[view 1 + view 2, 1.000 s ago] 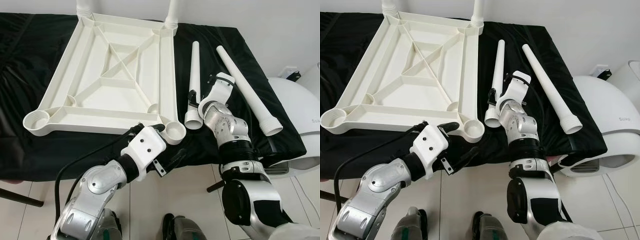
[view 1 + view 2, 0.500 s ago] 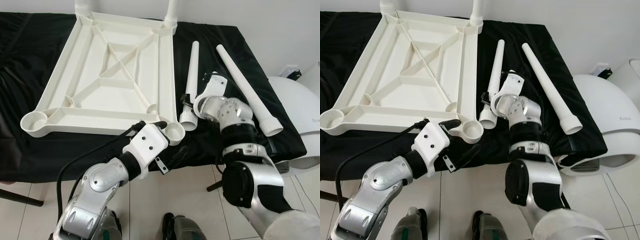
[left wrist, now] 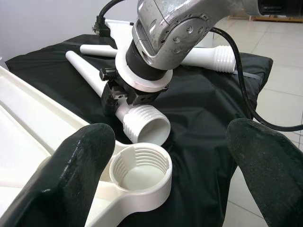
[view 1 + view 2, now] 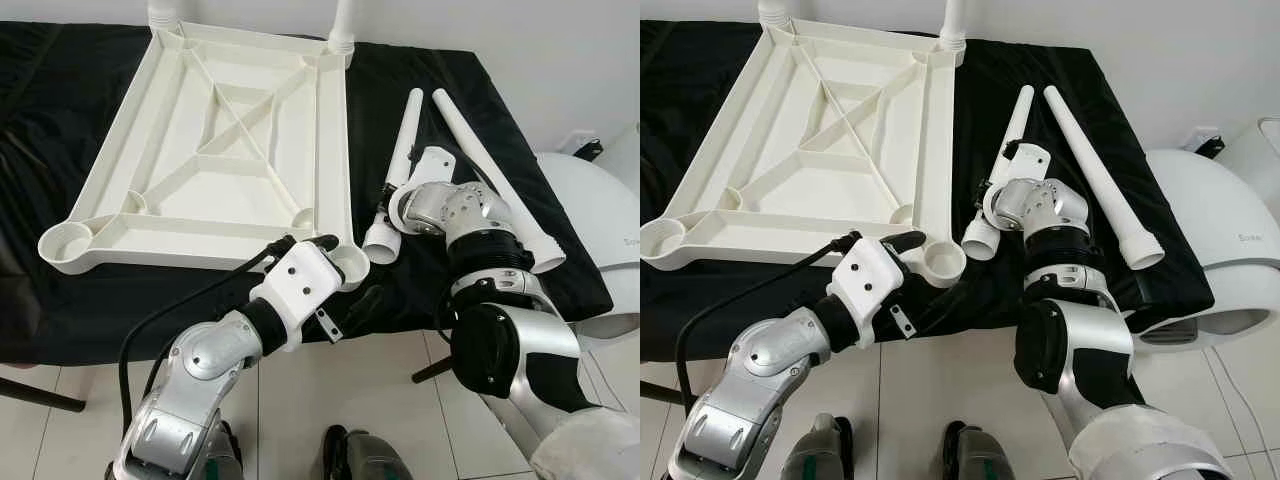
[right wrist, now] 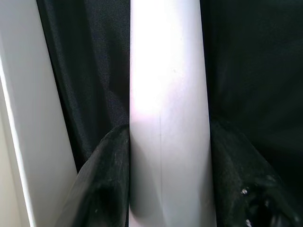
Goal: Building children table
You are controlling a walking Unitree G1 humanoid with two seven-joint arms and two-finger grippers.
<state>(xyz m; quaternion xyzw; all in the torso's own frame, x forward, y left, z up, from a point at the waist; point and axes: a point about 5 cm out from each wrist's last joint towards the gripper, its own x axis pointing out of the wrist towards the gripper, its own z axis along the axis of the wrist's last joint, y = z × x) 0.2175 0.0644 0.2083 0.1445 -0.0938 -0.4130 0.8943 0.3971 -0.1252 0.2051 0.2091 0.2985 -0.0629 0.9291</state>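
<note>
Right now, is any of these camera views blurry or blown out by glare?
Left and right eye views: sharp, evenly lit. Left wrist view: the fingers are blurred up close, while the threaded socket is crisp. Right wrist view: the table leg is soft and washed out by glare.

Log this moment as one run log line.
right gripper: shut on table leg | left gripper: open, at corner socket | spare leg: on black cloth

One white tabletop panel (image 4: 220, 150) lies upside down on the black cloth (image 4: 80, 310). Four white legs show: two screwed in at its far corners (image 4: 163, 12) (image 4: 343, 25), two loose ones (image 4: 400, 160) (image 4: 495, 180) lying beside its right edge. Two corner sockets (image 4: 350, 265) (image 4: 62, 243) at the near edge stand open.
</note>
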